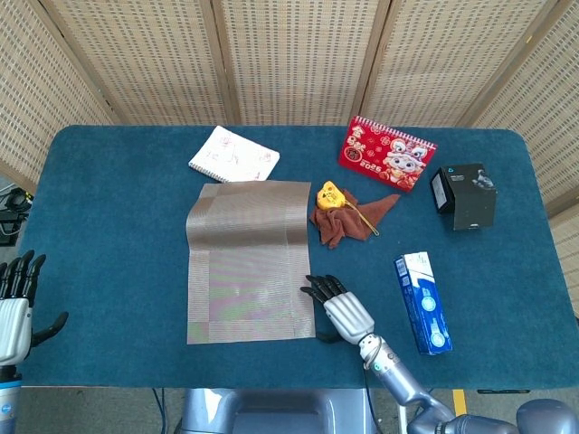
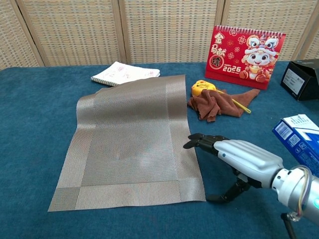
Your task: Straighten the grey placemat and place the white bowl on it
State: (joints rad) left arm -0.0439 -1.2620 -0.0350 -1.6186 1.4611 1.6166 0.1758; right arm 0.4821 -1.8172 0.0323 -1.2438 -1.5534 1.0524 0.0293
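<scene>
At the lower left edge of the head view, the left hand [image 1: 15, 307] stands upright off the worktop [image 1: 109, 226], fingers wide, holding nothing. The grey placemat [image 1: 246, 260] lies centre frame, its far end rippled beside a notebook [image 1: 234, 155]. At lower centre, the right hand [image 2: 239, 157] is down by the placemat's right edge, fingers apart and empty.

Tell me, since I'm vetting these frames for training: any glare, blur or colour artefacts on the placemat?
Head view: sharp, evenly lit, but the grey placemat shows pink-green moiré banding. Chest view: placemat has a soft pale sheen mid-sheet, no hard glare; right hand crisp, faint shadow beneath.
</scene>
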